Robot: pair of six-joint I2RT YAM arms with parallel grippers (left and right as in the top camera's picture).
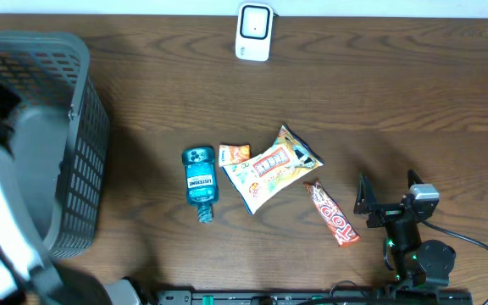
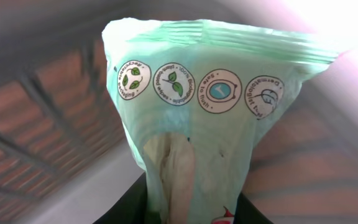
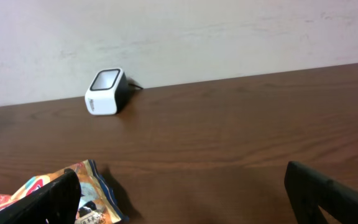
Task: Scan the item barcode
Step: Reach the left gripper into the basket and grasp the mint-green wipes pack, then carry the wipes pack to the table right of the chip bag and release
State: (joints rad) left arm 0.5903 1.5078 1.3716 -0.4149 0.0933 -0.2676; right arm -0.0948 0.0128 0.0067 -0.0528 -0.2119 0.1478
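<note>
While the right hand (image 1: 388, 191) gapes wide and empty, well apart from the basket (image 1: 87, 161), the left hand (image 2: 188, 214) pinches a green pouch (image 2: 216, 118) inside that basket, far from the scanner (image 1: 253, 31).

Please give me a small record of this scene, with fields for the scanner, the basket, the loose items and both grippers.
scanner: white scanner, at the far table edge, alone
basket: grey basket, left side of the table
left gripper: in the basket, closed on a green pack
right gripper: open, empty, raised beside the candy bar
loose items: blue bottle, orange packet, snack bag, candy bar
barcode: none visible on the green pack in the left wrist view
</note>
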